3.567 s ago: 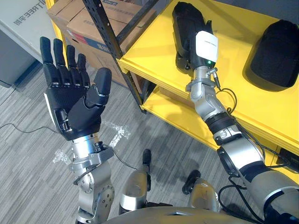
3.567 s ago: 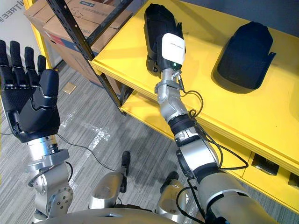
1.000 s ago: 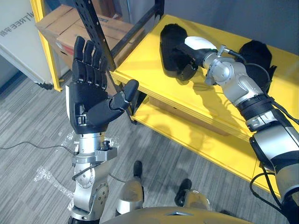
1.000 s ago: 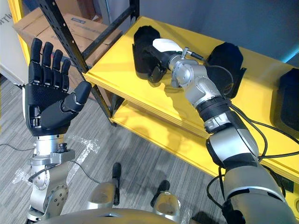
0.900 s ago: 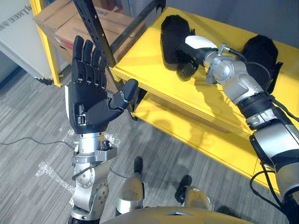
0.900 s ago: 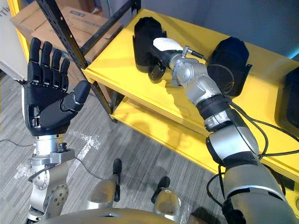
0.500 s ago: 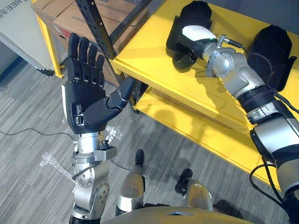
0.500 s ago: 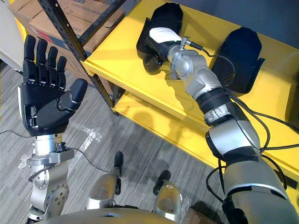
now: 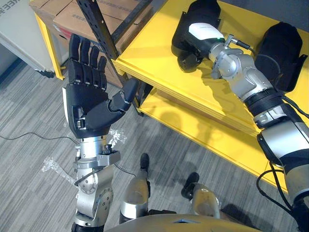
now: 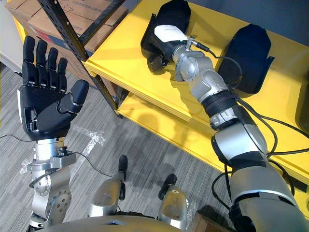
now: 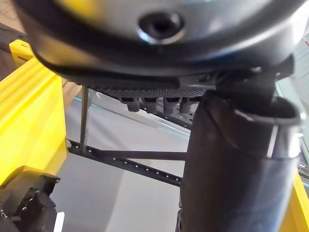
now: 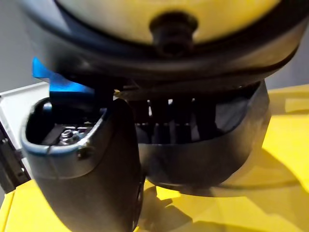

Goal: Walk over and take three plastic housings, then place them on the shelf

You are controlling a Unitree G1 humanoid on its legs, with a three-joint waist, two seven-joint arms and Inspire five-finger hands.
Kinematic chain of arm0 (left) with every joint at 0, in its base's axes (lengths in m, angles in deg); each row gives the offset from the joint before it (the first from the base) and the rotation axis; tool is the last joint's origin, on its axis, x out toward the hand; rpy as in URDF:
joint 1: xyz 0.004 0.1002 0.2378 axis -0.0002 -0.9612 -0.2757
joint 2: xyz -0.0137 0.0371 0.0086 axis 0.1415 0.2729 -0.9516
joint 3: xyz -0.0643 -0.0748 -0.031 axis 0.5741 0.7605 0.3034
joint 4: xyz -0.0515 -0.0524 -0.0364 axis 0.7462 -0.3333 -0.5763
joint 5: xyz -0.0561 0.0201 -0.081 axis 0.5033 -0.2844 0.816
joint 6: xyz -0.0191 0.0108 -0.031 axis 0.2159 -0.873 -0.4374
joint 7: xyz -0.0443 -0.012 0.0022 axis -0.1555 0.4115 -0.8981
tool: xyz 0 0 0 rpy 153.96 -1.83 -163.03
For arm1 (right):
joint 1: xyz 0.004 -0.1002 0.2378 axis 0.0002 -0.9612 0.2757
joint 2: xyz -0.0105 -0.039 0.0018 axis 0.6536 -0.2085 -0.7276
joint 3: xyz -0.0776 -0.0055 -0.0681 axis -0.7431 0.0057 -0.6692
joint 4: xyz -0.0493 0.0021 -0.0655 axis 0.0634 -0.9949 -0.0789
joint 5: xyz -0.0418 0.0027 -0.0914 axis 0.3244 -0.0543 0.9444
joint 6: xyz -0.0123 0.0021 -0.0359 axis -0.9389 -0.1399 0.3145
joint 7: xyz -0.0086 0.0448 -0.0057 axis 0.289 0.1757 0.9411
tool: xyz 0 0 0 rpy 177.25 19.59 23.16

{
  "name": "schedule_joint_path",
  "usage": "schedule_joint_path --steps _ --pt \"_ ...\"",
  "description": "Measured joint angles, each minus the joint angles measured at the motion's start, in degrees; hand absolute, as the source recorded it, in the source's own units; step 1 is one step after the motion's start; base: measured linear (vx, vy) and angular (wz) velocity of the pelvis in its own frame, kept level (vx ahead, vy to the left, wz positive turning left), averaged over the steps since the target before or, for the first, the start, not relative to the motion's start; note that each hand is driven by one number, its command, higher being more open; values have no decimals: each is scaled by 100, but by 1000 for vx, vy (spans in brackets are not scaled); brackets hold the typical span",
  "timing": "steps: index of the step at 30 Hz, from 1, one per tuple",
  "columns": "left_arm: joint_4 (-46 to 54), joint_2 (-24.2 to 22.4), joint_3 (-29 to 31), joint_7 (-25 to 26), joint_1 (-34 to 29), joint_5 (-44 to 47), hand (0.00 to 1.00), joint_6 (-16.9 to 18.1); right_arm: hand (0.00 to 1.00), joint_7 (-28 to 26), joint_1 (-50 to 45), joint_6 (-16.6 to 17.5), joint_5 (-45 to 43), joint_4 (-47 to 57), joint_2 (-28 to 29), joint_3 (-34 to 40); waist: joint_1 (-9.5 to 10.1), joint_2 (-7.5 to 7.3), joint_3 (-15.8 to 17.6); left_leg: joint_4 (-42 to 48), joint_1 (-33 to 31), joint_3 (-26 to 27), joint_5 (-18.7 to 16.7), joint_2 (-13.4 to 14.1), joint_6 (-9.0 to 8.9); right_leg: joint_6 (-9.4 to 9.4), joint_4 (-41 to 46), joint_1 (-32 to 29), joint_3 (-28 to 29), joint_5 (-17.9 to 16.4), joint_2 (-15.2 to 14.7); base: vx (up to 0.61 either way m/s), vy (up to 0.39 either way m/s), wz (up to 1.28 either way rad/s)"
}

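Observation:
A black plastic housing point(image 9: 203, 10) lies at the far left of the yellow shelf top point(image 9: 154, 48). My right hand point(image 9: 203, 31), with a white cover on its back, lies over it. Its fingers curl across the housing point(image 12: 207, 150) and its thumb point(image 12: 91, 164) is tucked under the near edge. A second black housing point(image 9: 282, 41) rests on the shelf just right of that arm. My left hand point(image 9: 89, 104) is raised over the floor, palm up and open, holding nothing.
A black perforated upright post point(image 9: 99, 24) stands at the shelf's left corner, close to my left hand's thumb. Cardboard boxes point(image 9: 72, 14) sit behind it. A lower yellow shelf point(image 9: 193, 130) juts out beneath. Grey carpet lies below.
The camera has shifted, and the shelf sits differently in view. My right hand has stayed on the same housing. My left hand remains raised and open.

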Motion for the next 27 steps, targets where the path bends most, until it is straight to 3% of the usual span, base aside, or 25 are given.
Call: schedule_joint_path --steps 19,27 --pt "43 -42 -1 74 -19 -2 100 0 0 721 -119 -518 -7 -227 563 287 13 47 24 0 3 6 0 -4 2 -20 32 -12 -3 -16 -14 0 0 0" --pt "45 -60 -9 114 -26 -1 100 0 0 923 -120 -527 6 -336 653 422 12 131 58 -1 -11 6 -4 -21 12 -40 93 -66 -11 -39 -51 0 0 0"
